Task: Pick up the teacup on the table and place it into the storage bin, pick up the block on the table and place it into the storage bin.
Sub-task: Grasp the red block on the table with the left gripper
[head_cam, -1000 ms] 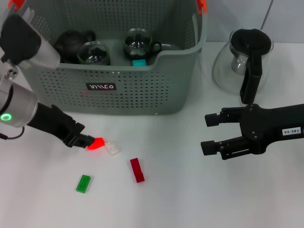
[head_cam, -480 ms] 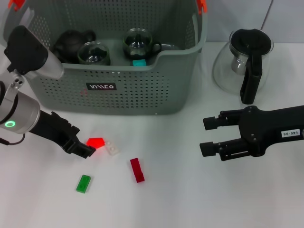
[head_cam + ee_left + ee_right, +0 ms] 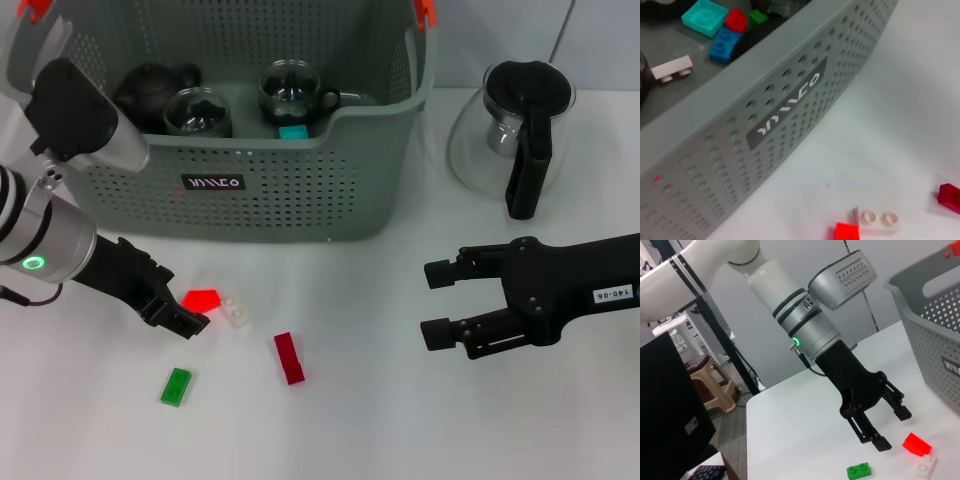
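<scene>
Left tool (image 3: 185, 318): black, two-fingered, low over the white counter (image 3: 380, 420), fingers spread and empty; the spread shows plainly in the right wrist view (image 3: 887, 427).

Bright red angular plastic block (image 3: 201, 299): on the counter, just beside the left tool's tip on the bin side; whether it touches the nearer finger cannot be told. Seen also at (image 3: 846, 232) and (image 3: 916, 443).

White two-stud flat brick (image 3: 236, 313): against the red block's outer edge, just past the left tool's tips.

Dark red oblong brick (image 3: 289, 358): farther along the tool's line, apart from the white brick, open counter all round it.

Green flat brick (image 3: 176, 386): on the robot's side of the left tool, clear of it.

Large grey-green perforated plastic storage bin (image 3: 260, 200): front wall a little beyond the left tool, a strip of bare counter between wall and red block. Inside: two clear glass teacups (image 3: 197, 112), a dark teapot (image 3: 150, 88), small coloured bricks (image 3: 705, 16).

Right tool (image 3: 432, 302): black, fingers parted and empty, above bare counter well apart from the bricks, open room between it and the dark red brick.

Glass carafe with black lid and handle (image 3: 510, 125): beyond the right tool, near the bin's end wall.
</scene>
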